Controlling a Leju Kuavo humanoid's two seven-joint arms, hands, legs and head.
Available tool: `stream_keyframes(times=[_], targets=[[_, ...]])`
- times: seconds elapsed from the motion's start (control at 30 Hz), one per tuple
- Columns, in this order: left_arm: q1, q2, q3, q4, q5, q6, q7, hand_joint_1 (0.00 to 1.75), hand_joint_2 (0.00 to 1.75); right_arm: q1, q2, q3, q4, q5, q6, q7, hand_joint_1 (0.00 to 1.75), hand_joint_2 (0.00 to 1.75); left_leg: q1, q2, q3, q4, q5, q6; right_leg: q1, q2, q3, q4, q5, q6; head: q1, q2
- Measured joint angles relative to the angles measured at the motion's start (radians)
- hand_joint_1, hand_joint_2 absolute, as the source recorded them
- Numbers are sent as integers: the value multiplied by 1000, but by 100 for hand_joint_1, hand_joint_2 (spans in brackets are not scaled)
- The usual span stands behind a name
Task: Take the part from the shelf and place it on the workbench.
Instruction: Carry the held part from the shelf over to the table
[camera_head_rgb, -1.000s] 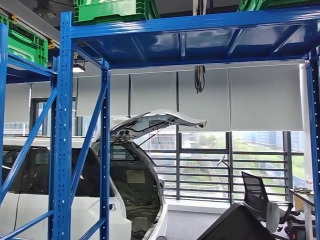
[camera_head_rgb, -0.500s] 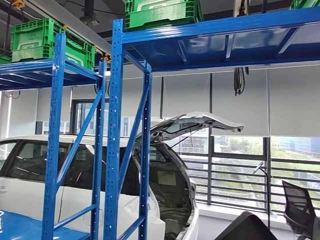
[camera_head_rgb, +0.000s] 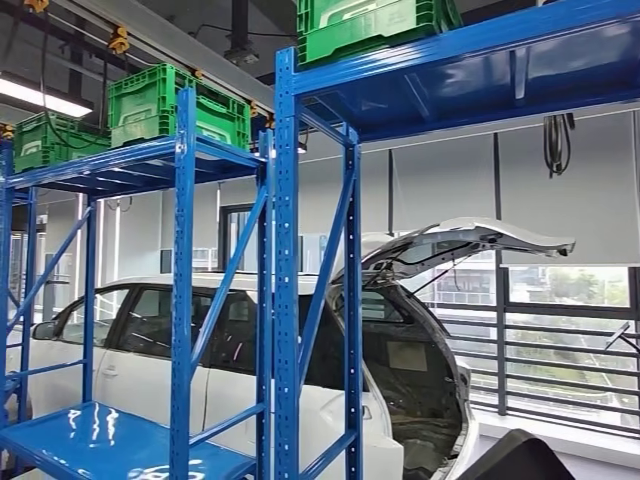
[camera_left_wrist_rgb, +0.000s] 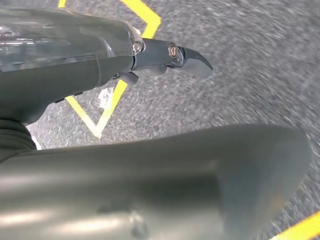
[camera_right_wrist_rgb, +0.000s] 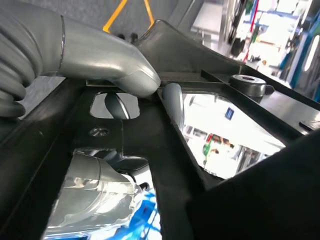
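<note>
Black plastic, the part (camera_right_wrist_rgb: 158, 145) sits in the right hand (camera_right_wrist_rgb: 113, 75), grey thumb pressed on its frame and dark fingers (camera_right_wrist_rgb: 115, 106) showing through a cut-out; the left hand (camera_left_wrist_rgb: 166, 55) hangs over grey floor (camera_left_wrist_rgb: 245, 75) with yellow lines, its grasp unclear; ahead stand blue shelves (camera_head_rgb: 283, 270), green crates (camera_head_rgb: 173, 100) and a white car (camera_head_rgb: 136, 370).

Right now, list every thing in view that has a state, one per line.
car tailgate: raised open
green crates: sitting on the top shelves
lower blue shelf: bare where visible
black part: gripped by the right hand, fingers through an opening
left hand: holds nothing, hanging over the floor
</note>
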Motion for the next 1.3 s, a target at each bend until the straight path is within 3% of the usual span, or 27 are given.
stream_keyframes(times=[0.07, 0.13, 0.2, 0.23, 0.3, 0.37, 0.4, 0.43, 0.47, 0.5, 0.6, 0.67, 0.73, 0.8, 0.87, 0.93, 0.97, 1.0, 1.03, 1.07, 1.1, 1.17, 1.23, 1.3], targets=[[0, 3, 6, 1, 0, 4, -2, 0, 175, 1, -2, -1, 0, 0, -1, -1, 175, 175, 1, 40, 69, -128, 50, -7, 1, -21, -2, 14, -10, 14, 0, 0], [-4, 4, 10, 1, 0, 11, -2, 0, 175, 2, -3, -4, -2, 2, -2, -1, 175, 175, -4, 61, 98, -186, 62, 3, 5, -38, -5, 26, -19, 27, 0, 0], [-2, 4, 14, 1, 0, 20, 0, 0, 175, 3, -4, -5, -3, 10, -2, -1, 175, 175, -8, 43, 93, -183, 61, 21, 5, -56, -3, 29, -22, 34, -1, 0], [1, 4, 17, 1, 0, 22, 1, 0, 175, 3, -4, -6, -4, 16, -2, -2, 175, 175, -9, 34, 91, -183, 62, 28, 1, -53, -3, 32, -28, 38, -1, 0], [2, 4, 25, 1, 0, 20, 5, 0, 175, 3, -6, -6, -5, 28, -3, -4, 175, 175, -8, 16, 88, -184, 66, 40, -5, -13, -20, 81, -68, 46, -1, 0], [-1, 4, 34, 1, 0, 13, 6, 0, 175, 4, -12, -7, -6, 39, -4, -8, 175, 175, -9, -5, 86, -184, 69, 48, -7, 34, -72, 205, -134, 48, -1, 0], [-2, 3, 38, 1, 0, 9, 5, 0, 175, 5, -15, -7, -6, 44, -5, -9, 175, 175, -11, -17, 85, -184, 70, 50, -6, 44, -101, 270, -159, 47, -1, 0], [-2, 3, 41, 1, 0, 2, 3, 0, 175, 8, -19, -7, -6, 47, -6, -9, 175, 175, -14, -30, 85, -184, 71, 52, -5, 48, -121, 310, -166, 44, -1, 0], [-2, 2, 43, 1, 0, -5, 0, 0, 175, 9, -21, -7, -6, 48, -5, -10, 175, 175, -17, -43, 85, -184, 72, 53, -4, 51, -124, 312, -153, 39, -1, 0], [-1, 1, 44, 1, 0, -12, -2, 0, 175, 10, -23, -7, -6, 50, -5, -12, 175, 175, -20, -57, 85, -184, 73, 55, -1, 57, -109, 275, -123, 31, -1, 0], [-3, -3, 47, 1, 0, -26, -9, 0, 175, 10, -25, -7, -13, 64, -4, -23, 175, 175, -23, -94, 83, -184, 77, 55, 6, 119, -29, 89, -26, -2, -1, 0], [-4, -5, 49, 1, 0, -29, -12, 0, 175, 10, -25, -6, -20, 75, -5, -28, 175, 175, -18, -116, 76, -185, 83, 48, 10, 138, -11, 46, -15, -11, 0, 0], [1, -3, 53, 1, 0, -29, -13, 0, 175, 10, -23, -6, -26, 85, -7, -30, 175, 175, -16, -129, 69, -188, 87, 37, 9, 115, -7, 29, -10, -9, 0, 0], [3, -1, 55, 1, 0, -27, -11, 0, 175, 11, -19, -5, -33, 94, -11, -34, 175, 175, -21, -90, 52, -160, 62, 28, 2, 87, -1, 8, -1, -9, 0, 0], [-1, 1, 55, 1, 0, -25, -8, 0, 175, 16, -18, -5, -35, 102, -13, -38, 175, 175, -19, -36, 6, -58, 1, 20, -1, 59, 1, 1, 3, -10, 0, 0], [-5, 2, 55, 1, 0, -24, -6, 0, 175, 26, -20, -5, -36, 105, -13, -40, 175, 175, -12, -17, -41, 54, -42, 9, -1, 29, 0, 1, 3, -9, 0, 0], [-4, 2, 55, 1, 0, -25, -5, 0, 175, 30, -20, -4, -36, 105, -13, -41, 175, 175, -8, -12, -46, 71, -40, 4, -2, 15, -1, 2, 2, -8, 0, 0], [-3, 2, 55, 1, 0, -25, -4, 0, 175, 32, -21, -4, -36, 106, -13, -41, 175, 175, -4, -6, -31, 48, -20, -1, -3, 2, -1, 3, 0, -5, 0, 0], [-2, 3, 55, 1, 0, -24, -4, 0, 175, 33, -21, -3, -36, 106, -13, -42, 175, 175, 0, 3, -1, -5, 9, -6, -4, -9, 0, 5, -3, -1, 0, 0], [-2, 4, 55, 1, 0, -24, -4, 0, 175, 33, -21, -3, -37, 108, -13, -44, 175, 175, 1, 26, 36, -72, 37, -11, -4, -20, 0, 10, -8, 6, 0, 0], [-4, 5, 55, 1, 0, -23, -5, 0, 175, 33, -21, -3, -39, 112, -13, -47, 175, 175, -1, 47, 65, -129, 56, -9, -2, -29, -2, 17, -13, 14, 0, 0], [-8, 5, 55, 1, 0, -22, -5, 0, 175, 36, -21, -3, -45, 124, -14, -55, 175, 175, -7, 72, 87, -179, 64, 7, 5, -47, -3, 28, -20, 27, -1, 0], [-6, 4, 55, 1, 0, -22, -2, 0, 175, 43, -21, -2, -54, 134, -16, -65, 175, 175, -10, 51, 83, -178, 64, 28, 4, -62, 0, 31, -25, 33, -1, 0], [-3, 3, 55, 1, 0, -21, 1, 0, 175, 48, -20, -3, -67, 137, -18, -74, 175, 175, -9, 31, 83, -179, 66, 40, -3, -30, -7, 59, -53, 40, -1, 0]])
